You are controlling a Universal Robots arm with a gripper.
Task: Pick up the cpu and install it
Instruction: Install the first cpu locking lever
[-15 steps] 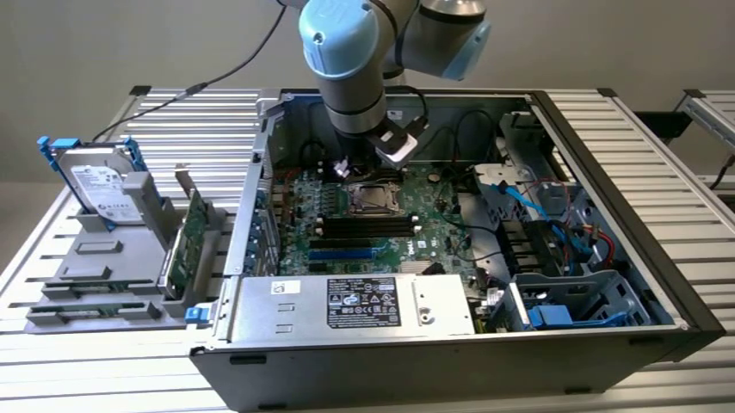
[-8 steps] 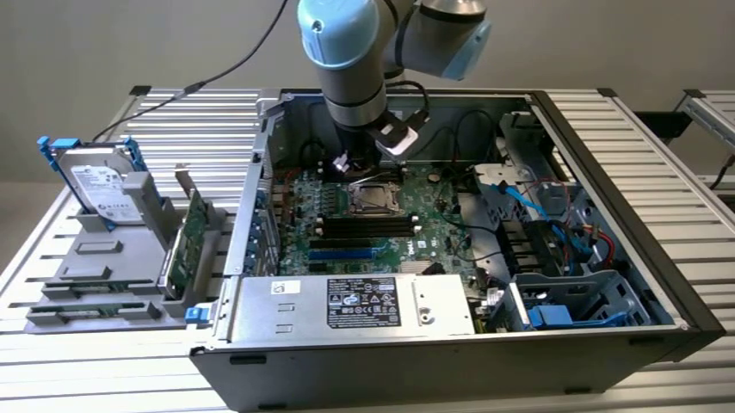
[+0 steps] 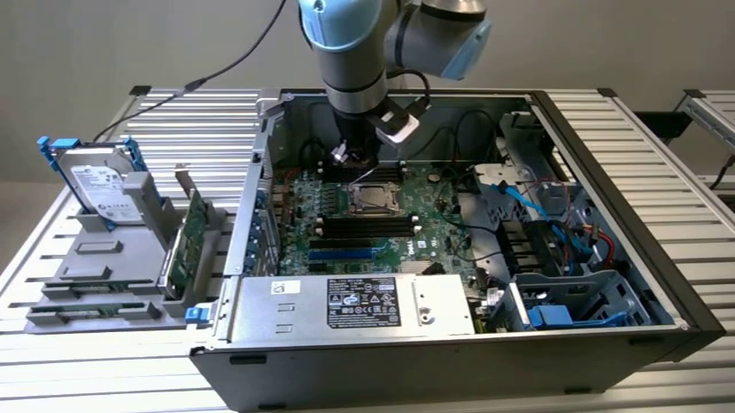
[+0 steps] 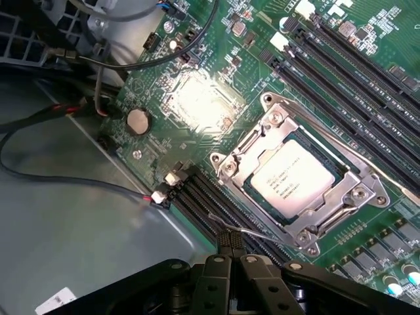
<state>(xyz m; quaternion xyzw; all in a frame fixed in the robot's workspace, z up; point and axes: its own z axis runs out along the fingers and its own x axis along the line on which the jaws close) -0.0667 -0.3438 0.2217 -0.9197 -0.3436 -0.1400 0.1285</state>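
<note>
The cpu (image 4: 292, 178), a small square chip with a dull silver top and printed text, lies flat in the metal socket frame (image 4: 275, 121) on the green motherboard (image 4: 367, 79). In the exterior view the cpu (image 3: 370, 200) sits mid-board inside the open case. My gripper (image 4: 230, 252) is shut, its black fingertips pressed together just beside the socket, over the dark memory slots. A thin wire lever (image 4: 246, 231) of the socket ends right at the fingertips; I cannot tell whether it is pinched. From outside, the gripper (image 3: 350, 163) hangs low over the board, just behind the socket.
The open computer case (image 3: 620, 129) lies on a slatted table. Inside are a labelled power supply (image 3: 356, 303), cables and drive bays (image 3: 563, 258). On the exterior view's left a grey rack (image 3: 98, 267) holds a hard drive (image 3: 98, 185) and green cards (image 3: 189, 232).
</note>
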